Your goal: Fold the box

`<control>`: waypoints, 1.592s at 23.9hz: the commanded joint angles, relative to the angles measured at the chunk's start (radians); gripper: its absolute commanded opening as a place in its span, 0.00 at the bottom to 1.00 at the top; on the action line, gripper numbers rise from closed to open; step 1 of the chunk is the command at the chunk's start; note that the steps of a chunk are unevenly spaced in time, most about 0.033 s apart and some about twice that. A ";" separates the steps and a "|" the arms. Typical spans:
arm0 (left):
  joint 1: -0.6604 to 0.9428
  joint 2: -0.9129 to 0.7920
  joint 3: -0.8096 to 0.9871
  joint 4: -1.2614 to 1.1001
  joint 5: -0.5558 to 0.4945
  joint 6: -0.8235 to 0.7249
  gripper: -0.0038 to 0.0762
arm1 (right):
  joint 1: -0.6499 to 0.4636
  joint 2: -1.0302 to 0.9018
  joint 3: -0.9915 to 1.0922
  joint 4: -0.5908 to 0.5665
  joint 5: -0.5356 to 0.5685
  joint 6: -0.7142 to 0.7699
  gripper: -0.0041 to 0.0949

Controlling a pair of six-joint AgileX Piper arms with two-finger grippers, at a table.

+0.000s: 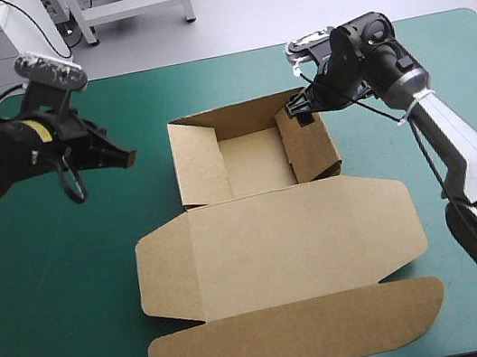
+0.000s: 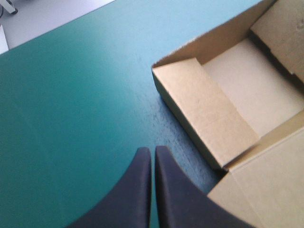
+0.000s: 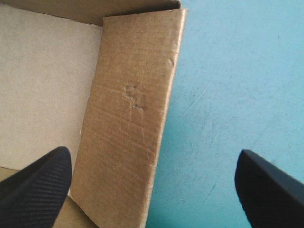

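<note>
Right gripper (image 3: 152, 156), fingers spread, straddles the box (image 1: 259, 161) wall (image 3: 128, 109); left gripper (image 2: 152, 149), closed, hovers beside; lid (image 1: 277, 245) flat.

The high view looks forward and down over the whole table (image 1: 56, 291). The left wrist view looks down past the left gripper (image 2: 153, 159), box (image 2: 209, 109) just ahead. The right wrist view hangs close over a box wall inside the right gripper (image 3: 152, 156). All share the box's floor.

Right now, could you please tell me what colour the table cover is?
The cover is plain teal-green, clearest in the high view.
</note>
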 commanded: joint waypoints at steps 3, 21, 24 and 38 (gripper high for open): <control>-0.004 -0.197 0.251 0.014 0.047 0.019 0.04 | -0.006 -0.022 -0.029 -0.009 0.008 -0.010 0.89; -0.004 -0.623 1.009 0.025 -0.132 -0.163 0.04 | -0.006 0.178 -0.040 0.066 -0.021 -0.010 0.03; -0.004 -0.636 1.009 0.037 -0.149 -0.163 0.04 | -0.011 0.178 -0.072 0.009 -0.013 -0.010 0.02; -0.004 -0.636 1.009 0.048 -0.141 -0.171 0.04 | -0.512 0.139 -0.183 0.001 0.009 -0.063 0.02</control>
